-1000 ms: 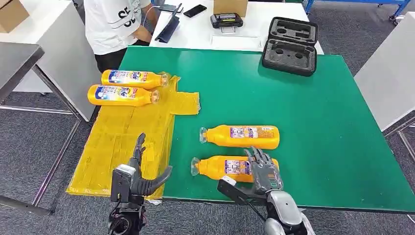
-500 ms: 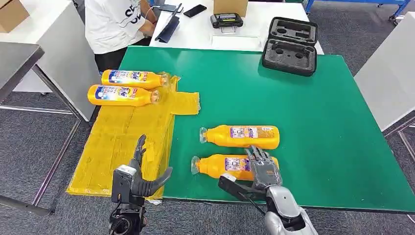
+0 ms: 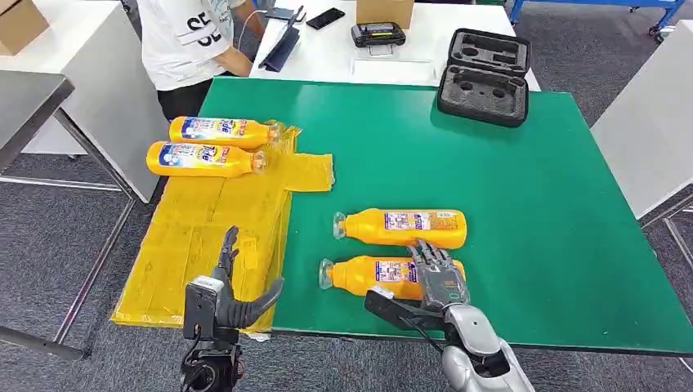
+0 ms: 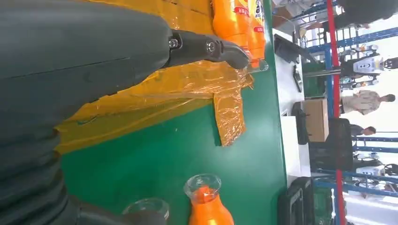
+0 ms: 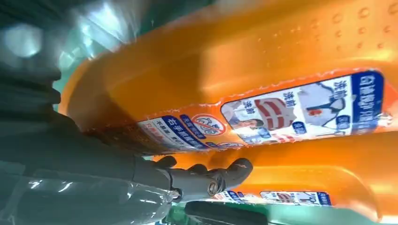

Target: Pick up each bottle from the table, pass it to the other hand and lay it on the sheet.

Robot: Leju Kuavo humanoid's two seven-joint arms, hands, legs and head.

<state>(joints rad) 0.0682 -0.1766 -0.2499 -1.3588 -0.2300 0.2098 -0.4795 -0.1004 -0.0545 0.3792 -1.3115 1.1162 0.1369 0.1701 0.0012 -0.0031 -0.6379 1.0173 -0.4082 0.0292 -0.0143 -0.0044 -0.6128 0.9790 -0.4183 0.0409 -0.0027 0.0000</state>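
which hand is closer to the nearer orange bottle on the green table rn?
Right. The right hand lies over the base end of the nearer bottle, fingers across it. The left hand hovers open by the yellow sheet, well off from the bottle's cap end.

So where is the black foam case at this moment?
In the head view the black foam case lies at the far edge of the green table, toward the robot's right, well beyond the bottles.

4 orange bottles [image 3: 402,228] w/ blue-white labels; yellow sheet [image 3: 204,237]; green table [image 3: 507,196]; black case [image 3: 484,77].
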